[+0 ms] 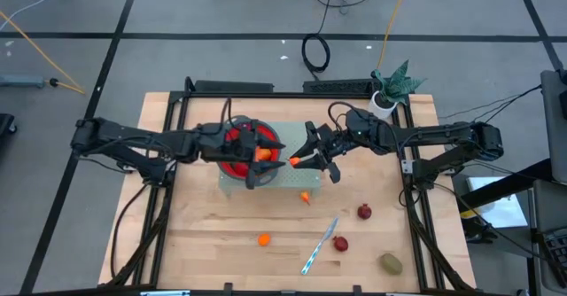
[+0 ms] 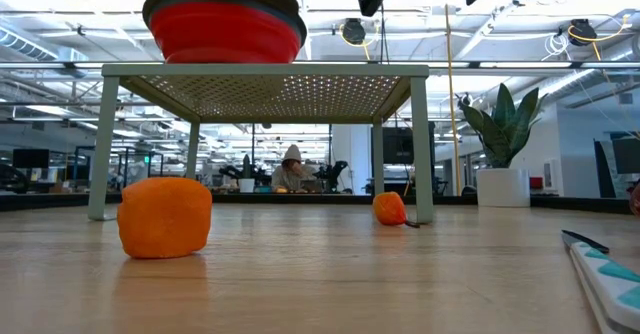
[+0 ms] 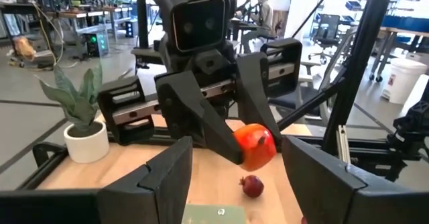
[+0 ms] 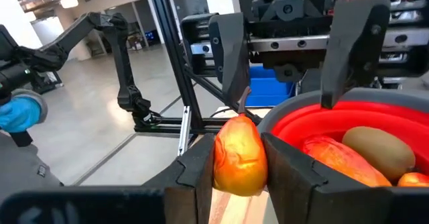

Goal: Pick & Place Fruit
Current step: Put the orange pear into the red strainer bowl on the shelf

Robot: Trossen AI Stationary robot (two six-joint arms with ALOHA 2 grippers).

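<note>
Up on the little green mesh stand at mid-counter sits the red collapsible bowl, and the left tool hangs right over it with its fingers spread apart and nothing between them. Inside the bowl, the right wrist view picks out an olive-brown fruit, a red-orange one beside it and an orange one at the edge.

Over to the right tool, just beside the bowl's rim: its fingers are clamped on a red-and-yellow fruit, held clear of the counter and facing the left tool across the bowl.

Down on the wood, plenty of fruit is scattered. A small orange piece lies just in front of the stand, another orange one lies nearer the front edge, two dark red ones sit toward the right, and an olive-brown oval rests near the front right corner. The slim silver-and-blue knife lies on a diagonal between the orange piece and the dark red ones. A potted plant stands at the back right corner.
</note>
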